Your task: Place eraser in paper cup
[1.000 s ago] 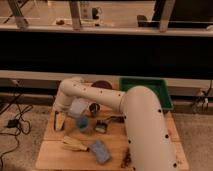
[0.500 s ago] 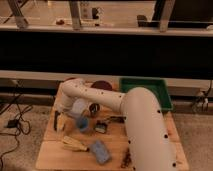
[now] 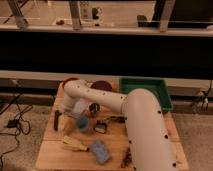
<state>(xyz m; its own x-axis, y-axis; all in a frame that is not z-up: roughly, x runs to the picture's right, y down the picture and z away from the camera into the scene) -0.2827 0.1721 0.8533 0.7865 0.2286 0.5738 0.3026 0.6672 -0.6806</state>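
My white arm reaches from the lower right across the wooden table [image 3: 150, 160] and bends down at the far left. The gripper [image 3: 58, 120] hangs there, just above the table's left edge. A dark narrow shape sits at its tip, and I cannot tell whether that is the eraser or part of the gripper. The off-white paper cup [image 3: 80, 106] stands just right of the gripper, partly behind the forearm. A small dark block [image 3: 101, 126] lies near the table's middle.
A blue cup [image 3: 82, 123] stands in front of the paper cup and a small steel cup [image 3: 94, 107] to its right. A blue sponge pad [image 3: 100, 150] and a yellow object [image 3: 74, 145] lie near the front. A green tray [image 3: 145, 90] and a dark red bowl [image 3: 102, 86] are at the back.
The gripper end has shifted only slightly at the table's left side. The objects on the table have not moved.
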